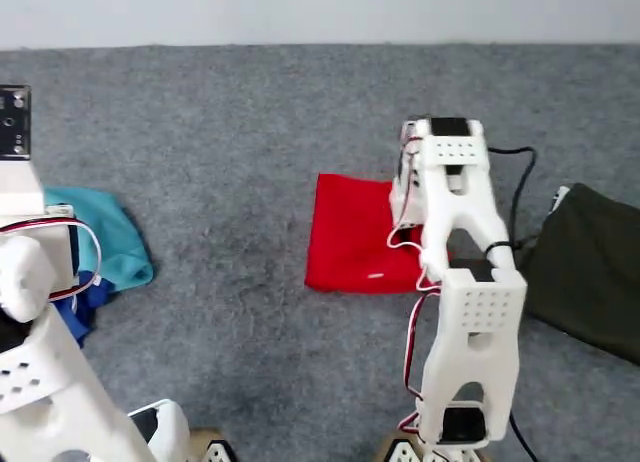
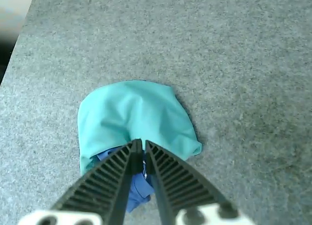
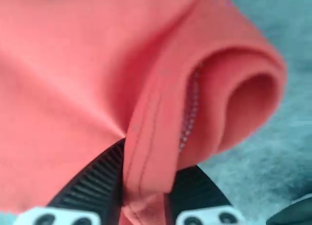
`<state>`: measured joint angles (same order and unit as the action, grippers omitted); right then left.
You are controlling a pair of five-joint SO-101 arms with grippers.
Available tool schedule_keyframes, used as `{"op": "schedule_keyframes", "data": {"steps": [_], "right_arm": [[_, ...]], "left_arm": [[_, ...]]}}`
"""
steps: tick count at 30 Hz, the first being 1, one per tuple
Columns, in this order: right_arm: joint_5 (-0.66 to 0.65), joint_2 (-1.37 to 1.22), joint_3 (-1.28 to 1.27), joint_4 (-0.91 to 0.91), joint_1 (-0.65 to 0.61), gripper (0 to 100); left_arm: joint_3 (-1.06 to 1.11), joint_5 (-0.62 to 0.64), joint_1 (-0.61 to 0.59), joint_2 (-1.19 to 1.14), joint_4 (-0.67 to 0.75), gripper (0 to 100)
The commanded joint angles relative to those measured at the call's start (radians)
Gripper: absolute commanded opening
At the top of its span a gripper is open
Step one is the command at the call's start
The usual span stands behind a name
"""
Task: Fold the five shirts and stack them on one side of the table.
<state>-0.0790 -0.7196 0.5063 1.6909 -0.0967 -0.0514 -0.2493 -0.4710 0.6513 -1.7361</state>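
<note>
The high view lays out the table: a folded red fabric shirt lies near the middle of the grey felt-like table cover. A dark olive cloth shirt sits well apart from it at the right edge. At the left, a crumpled teal cloth shirt lies on top of a blue cloth shirt. The white right arm stands over the red shirt's right edge.

The right wrist view adds the close detail of the grasp. The right gripper has its ribbed black fingers clamped on a stitched hem of the red shirt, and the cloth rolls into an open loop just beyond the tips.

In the left wrist view the left gripper has its jaws pressed almost together, with a thin slit between them and nothing seen held there. Its tips are over the near edge of the teal shirt, where the blue shirt peeks out beneath.
</note>
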Motion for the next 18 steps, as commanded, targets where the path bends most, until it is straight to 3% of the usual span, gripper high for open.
{"op": "schedule_keyframes", "data": {"steps": [1, 7, 14, 18], "right_arm": [[-0.1, 0.01, 0.032, 0.102, -0.05, 1.0], [-0.325, 0.062, -0.006, 0.104, -0.016, 1.0], [-0.867, 0.015, 0.089, -0.022, 0.097, 0.9], [-1.103, -0.025, 0.192, -0.176, 0.114, 0.9]], "left_arm": [[0.001, -0.008, -0.005, 0.012, -0.015, 2], [0.001, -0.008, -0.005, 0.014, -0.015, 2], [0.001, -0.008, -0.003, 0.014, -0.015, 2], [0.001, -0.008, 0.0, 0.014, -0.015, 2]]}}
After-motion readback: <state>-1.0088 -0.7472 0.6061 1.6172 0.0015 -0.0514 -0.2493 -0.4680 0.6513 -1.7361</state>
